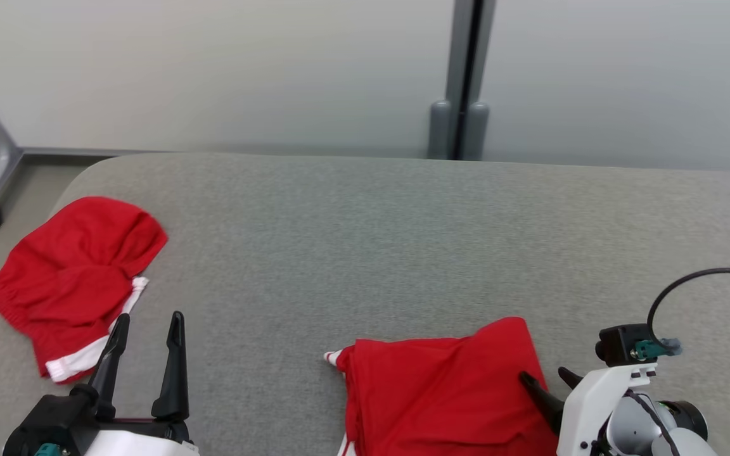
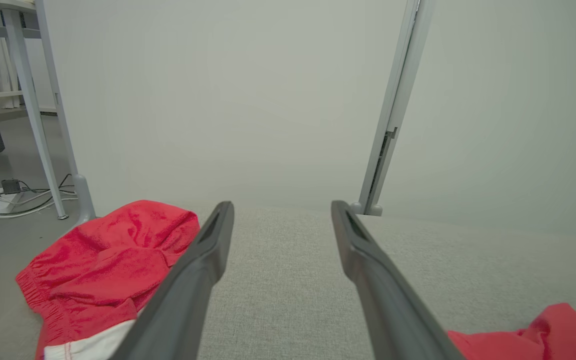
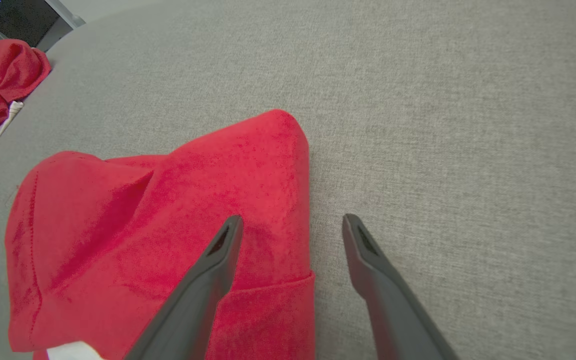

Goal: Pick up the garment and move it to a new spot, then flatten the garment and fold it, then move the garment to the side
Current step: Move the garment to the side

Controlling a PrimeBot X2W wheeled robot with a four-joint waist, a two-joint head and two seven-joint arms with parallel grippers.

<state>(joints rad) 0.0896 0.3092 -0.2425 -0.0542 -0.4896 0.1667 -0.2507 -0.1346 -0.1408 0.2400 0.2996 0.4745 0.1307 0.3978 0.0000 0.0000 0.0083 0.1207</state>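
The right gripper (image 1: 542,373) is spread wide and holds nothing, one finger over the right edge of the garment (image 1: 441,392), which lies at 6 o'clock on the grey table (image 1: 403,240). The left gripper (image 1: 151,316) is also wide apart and empty. A second red cloth (image 1: 67,278) lies at its 10 o'clock.

Red cloth garment w/ white trim (image 1: 447,399) lies rumpled, bottom centre of frame. Second red garment (image 1: 73,278) bunched, mid-left.
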